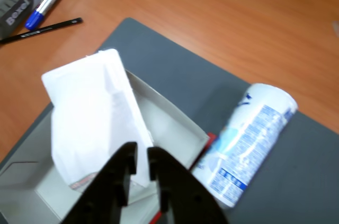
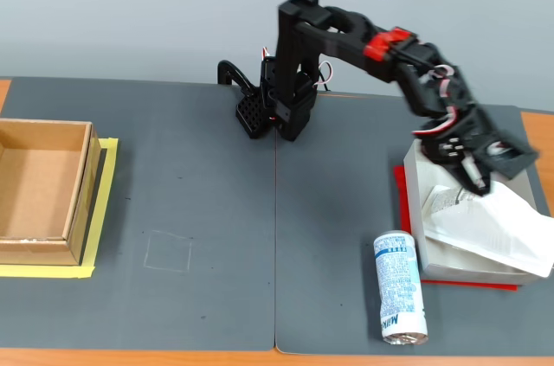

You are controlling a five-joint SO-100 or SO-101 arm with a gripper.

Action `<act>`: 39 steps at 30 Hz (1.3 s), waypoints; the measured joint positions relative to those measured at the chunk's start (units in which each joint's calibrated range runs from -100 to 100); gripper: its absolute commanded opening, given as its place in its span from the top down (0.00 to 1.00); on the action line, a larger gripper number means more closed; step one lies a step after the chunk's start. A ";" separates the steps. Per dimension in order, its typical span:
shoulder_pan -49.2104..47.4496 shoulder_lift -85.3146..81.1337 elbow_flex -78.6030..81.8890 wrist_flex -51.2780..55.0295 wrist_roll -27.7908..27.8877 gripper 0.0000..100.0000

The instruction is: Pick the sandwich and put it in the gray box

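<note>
The black two-finger tool (image 1: 142, 156) is closed just above one end of the white plastic-wrapped sandwich (image 1: 92, 123) — the package lies slanted across the shallow pale gray cardboard box (image 2: 472, 269), overhanging its rim.

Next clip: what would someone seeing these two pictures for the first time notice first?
Most striking is the white sandwich lying askew across the gray box at the right of the fixed view, one end overhanging the box's far right wall. The black gripper hangs right over it, jaws nearly closed. A blue-and-white can lies on its side just left of the box, and a brown cardboard box stands far left.
</note>
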State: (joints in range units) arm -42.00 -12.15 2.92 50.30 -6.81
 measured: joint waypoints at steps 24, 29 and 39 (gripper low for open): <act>29.26 -53.02 55.59 0.00 0.00 0.98; 31.98 -60.58 64.75 0.00 0.00 0.98; 34.78 -73.41 81.54 0.00 1.07 0.98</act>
State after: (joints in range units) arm -7.22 -85.56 84.46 50.30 -5.74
